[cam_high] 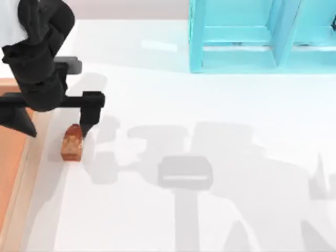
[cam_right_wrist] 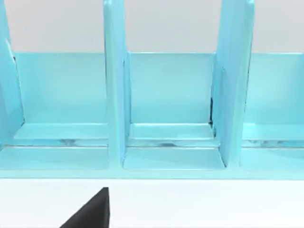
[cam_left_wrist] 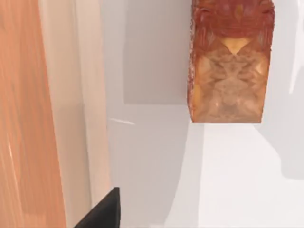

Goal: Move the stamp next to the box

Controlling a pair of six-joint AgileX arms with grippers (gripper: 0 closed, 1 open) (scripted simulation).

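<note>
One AgileX arm is at work at the top view's left side: the left arm reaches down over the white worktop (cam_high: 210,115), and its left claw (cam_high: 55,115) hangs spread wide above the stamp (cam_high: 72,143). One dark finger (cam_high: 88,113) points down just at the stamp's far end, while the other finger (cam_high: 18,118) sits well off over the box (cam_high: 10,157), so the opening is far wider than the stamp and nothing is clamped between the fingers. Whether the near finger's tip actually touches the stamp cannot be told from above.

The stamp lies on the worktop near the left edge, just beside the box's pale rim (cam_high: 32,173) with a narrow strip of bare white surface between them. In the left wrist view the stamp (cam_left_wrist: 231,61) shows a glossy, mottled reddish-brown face with a paler tan lower part, resting flat and apart from the box rim (cam_left_wrist: 71,104); the orange floor of the box (cam_left_wrist: 23,118) runs alongside that rim, and a dark fingertip (cam_left_wrist: 102,211) pokes in at the picture's edge.

At the far side of the worktop stands a turquoise shelf unit (cam_high: 247,37). The right wrist view faces its open compartments (cam_right_wrist: 168,95) straight on, with one dark finger (cam_right_wrist: 90,211) of the right claw at the edge; how far that claw is open cannot be told.
</note>
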